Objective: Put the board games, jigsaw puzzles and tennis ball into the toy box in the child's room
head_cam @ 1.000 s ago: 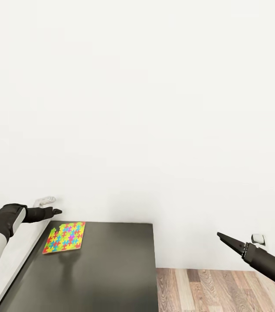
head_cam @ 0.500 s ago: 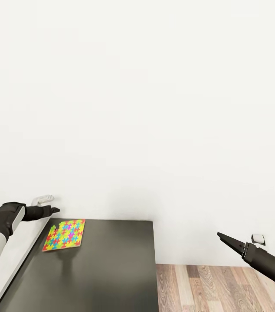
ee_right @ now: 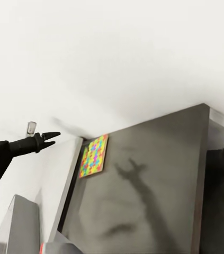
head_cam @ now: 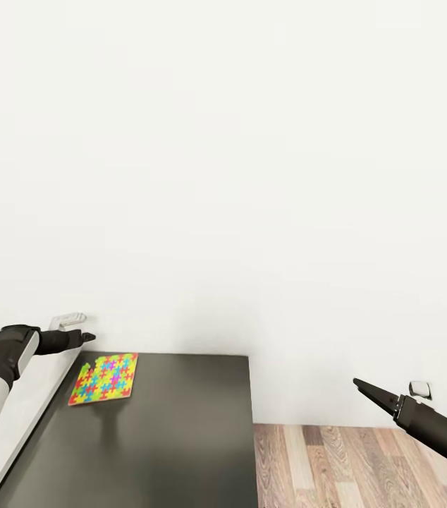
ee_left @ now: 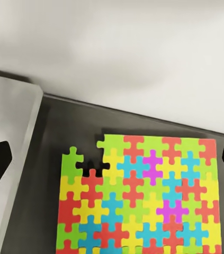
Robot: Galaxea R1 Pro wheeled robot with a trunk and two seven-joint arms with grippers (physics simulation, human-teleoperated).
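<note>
left gripper: at the far left of the head view, raised above the seam between the light-grey table and the dark grey side cabinet. its two dark fingers, seen at the opposite edges of the left wrist view, stand well apart with nothing between them. the fingertips look down on the jigsaw puzzle and do not touch it.

jigsaw puzzle: a flat multicoloured mosaic square lying on the far left part of the side cabinet top, just beside the table's edge. one piece is missing near its far left corner, leaving a dark notch. it also shows in the right wrist view, with the left gripper in the air to its left.

right gripper: at the near right, held in the air over the wooden floor, well apart from the cabinet. its fingers stand wide apart and hold nothing.

surroundings: a plain white wall stands behind the cabinet. a small wall socket sits low on the wall, just beyond the right arm.
</note>
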